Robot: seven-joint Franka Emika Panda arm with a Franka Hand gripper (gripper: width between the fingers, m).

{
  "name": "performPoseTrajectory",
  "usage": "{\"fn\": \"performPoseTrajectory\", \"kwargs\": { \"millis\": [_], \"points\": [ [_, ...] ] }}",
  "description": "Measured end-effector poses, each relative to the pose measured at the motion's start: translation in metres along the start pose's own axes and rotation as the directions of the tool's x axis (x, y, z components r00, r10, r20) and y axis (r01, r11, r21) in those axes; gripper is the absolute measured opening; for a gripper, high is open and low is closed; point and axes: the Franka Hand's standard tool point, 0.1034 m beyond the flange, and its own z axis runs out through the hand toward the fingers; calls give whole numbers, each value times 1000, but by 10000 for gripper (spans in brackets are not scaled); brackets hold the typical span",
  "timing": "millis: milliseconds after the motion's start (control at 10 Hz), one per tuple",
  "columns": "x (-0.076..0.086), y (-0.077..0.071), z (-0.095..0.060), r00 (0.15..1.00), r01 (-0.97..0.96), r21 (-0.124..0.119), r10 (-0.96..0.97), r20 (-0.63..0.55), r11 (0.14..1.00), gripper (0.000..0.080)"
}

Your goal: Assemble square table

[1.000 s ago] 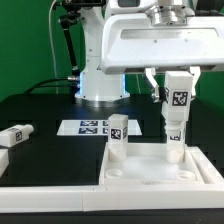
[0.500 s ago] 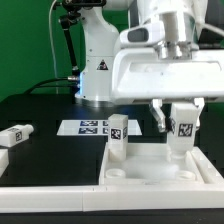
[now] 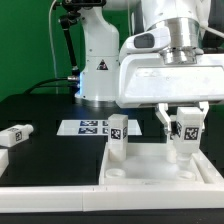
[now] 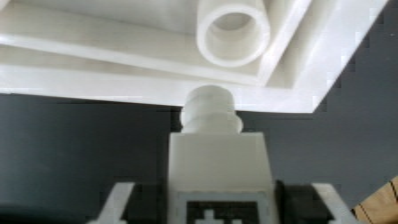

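Observation:
The square table's white panel [image 3: 160, 172] lies flat near the front, with one tagged leg post [image 3: 117, 135] standing upright at its far corner on the exterior view's left. My gripper [image 3: 186, 128] is shut on a second tagged leg post [image 3: 185, 138], held upright over the panel's near corner on the exterior view's right. In the wrist view this leg post [image 4: 219, 160] sits between my gripper's [image 4: 222, 205] fingers. Its rounded tip points toward the panel [image 4: 107, 55] edge, short of the round corner hole [image 4: 237, 30].
A third leg post [image 3: 14, 134] lies on the black table at the exterior view's left. The marker board [image 3: 88, 127] lies behind the panel. A long white border bar [image 3: 50, 195] runs along the front. The arm's base [image 3: 100, 70] stands at the back.
My gripper has carried the leg post down and toward the exterior view's right, closer to the panel's near corner. The grip has not changed.

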Motion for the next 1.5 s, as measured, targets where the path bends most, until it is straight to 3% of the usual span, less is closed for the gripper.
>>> {"fn": "performPoseTrajectory", "kwargs": {
  "millis": [400, 600, 900, 1500],
  "points": [
    [-3, -1, 2, 1000, 1, -1, -1, 2, 1000, 288],
    [-17, -10, 4, 1000, 11, 10, -11, 23, 1000, 288],
    [-27, -13, 11, 999, 16, 12, -17, 34, 1000, 288],
    [-27, -13, 11, 999, 16, 13, -16, 39, 1000, 288]
  ]
}}
